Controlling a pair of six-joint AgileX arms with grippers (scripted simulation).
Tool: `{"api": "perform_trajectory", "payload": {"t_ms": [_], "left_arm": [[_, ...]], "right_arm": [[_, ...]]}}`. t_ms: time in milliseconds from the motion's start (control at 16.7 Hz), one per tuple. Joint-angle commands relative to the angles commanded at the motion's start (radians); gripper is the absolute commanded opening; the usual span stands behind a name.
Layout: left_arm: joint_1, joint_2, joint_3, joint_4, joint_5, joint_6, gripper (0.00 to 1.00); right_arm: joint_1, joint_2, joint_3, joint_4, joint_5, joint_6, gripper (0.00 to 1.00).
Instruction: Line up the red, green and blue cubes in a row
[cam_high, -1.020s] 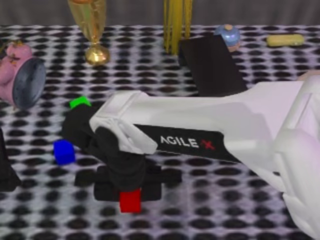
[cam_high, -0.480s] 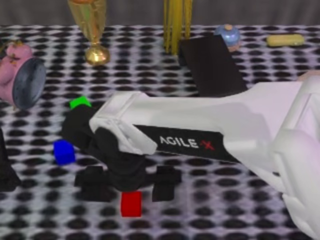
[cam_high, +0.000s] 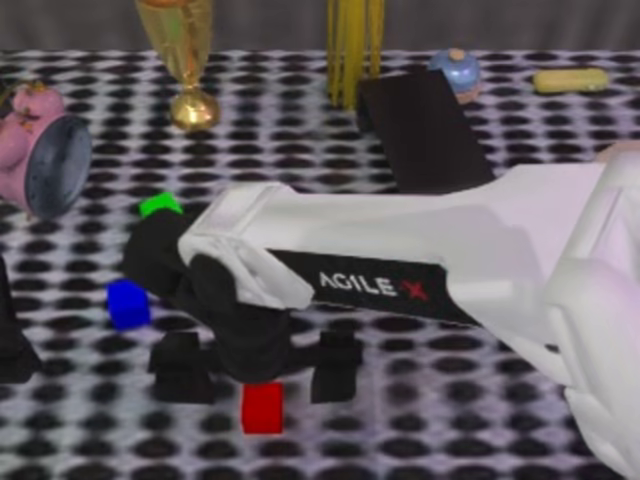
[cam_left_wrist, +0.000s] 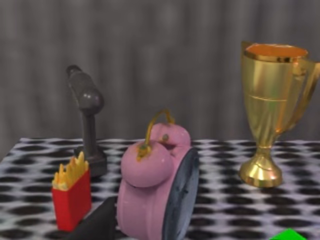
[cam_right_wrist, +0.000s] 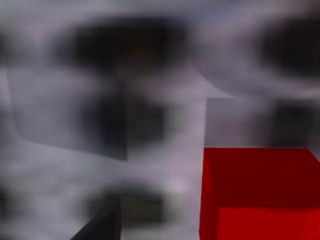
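At the left of the patterned surface (cam_high: 90, 420) sits the plain blue cube (cam_high: 128, 303), the green cube (cam_high: 159, 205) beyond it. Right of them, the right gripper (cam_high: 260, 368), jaws spread wide, hangs over the red cube (cam_high: 262, 408), not gripping it. The arm reads "AGILE X".
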Motion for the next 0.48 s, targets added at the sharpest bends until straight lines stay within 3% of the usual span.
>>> {"api": "perform_trajectory", "payload": {"t_ms": [480], "left_arm": [[0.000,0.000,0.000,0.000,0.000,0.000,1.00]], "right_arm": [[0.013,-0.064,0.161,-0.227,-0.001,0.004,1.00]]}}
